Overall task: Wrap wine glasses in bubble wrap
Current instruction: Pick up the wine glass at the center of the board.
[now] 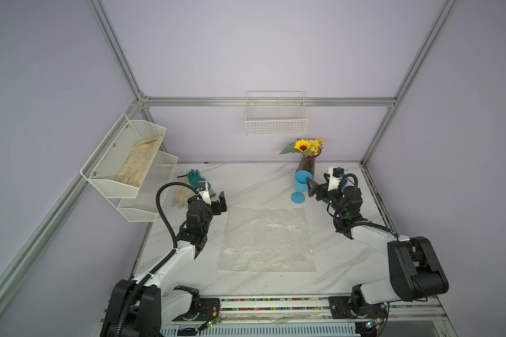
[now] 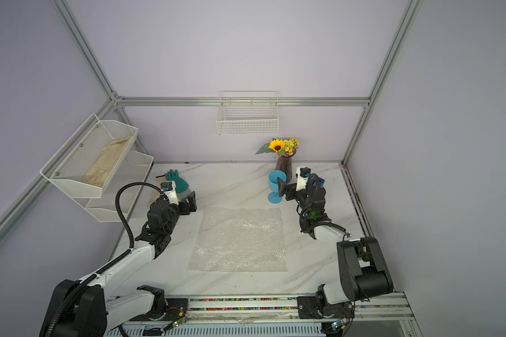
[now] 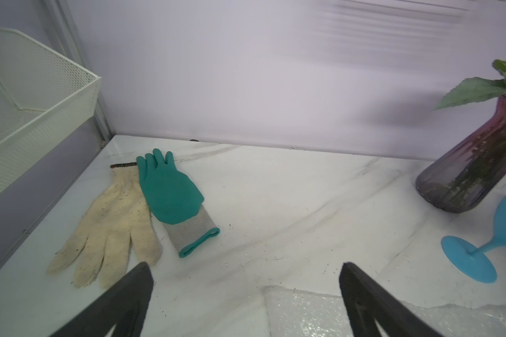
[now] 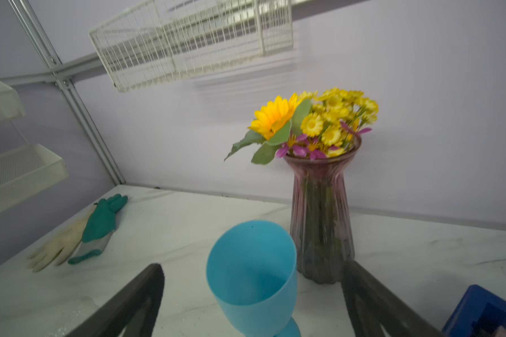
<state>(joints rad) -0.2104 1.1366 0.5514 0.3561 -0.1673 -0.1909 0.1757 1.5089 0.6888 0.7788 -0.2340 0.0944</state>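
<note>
The light-blue wine glass (image 1: 301,184) (image 2: 276,183) stands upright at the back right of the marble table, just beyond the far right corner of the bubble wrap (image 1: 268,239) (image 2: 240,239), which lies flat in the middle. My right gripper (image 1: 311,189) (image 2: 283,189) (image 4: 251,268) is open just short of the glass's bowl (image 4: 254,289). My left gripper (image 1: 221,204) (image 2: 191,204) (image 3: 246,268) hangs open and empty over the wrap's far left corner (image 3: 304,315). In the left wrist view the glass (image 3: 469,262) shows at the edge.
A dark purple vase of flowers (image 1: 306,164) (image 4: 322,221) stands right behind the glass. A green glove (image 1: 194,176) (image 3: 167,192) and a cream glove (image 1: 181,196) (image 3: 111,224) lie at the back left. A mesh shelf (image 1: 129,163) hangs on the left wall, a wire basket (image 1: 276,116) on the back wall.
</note>
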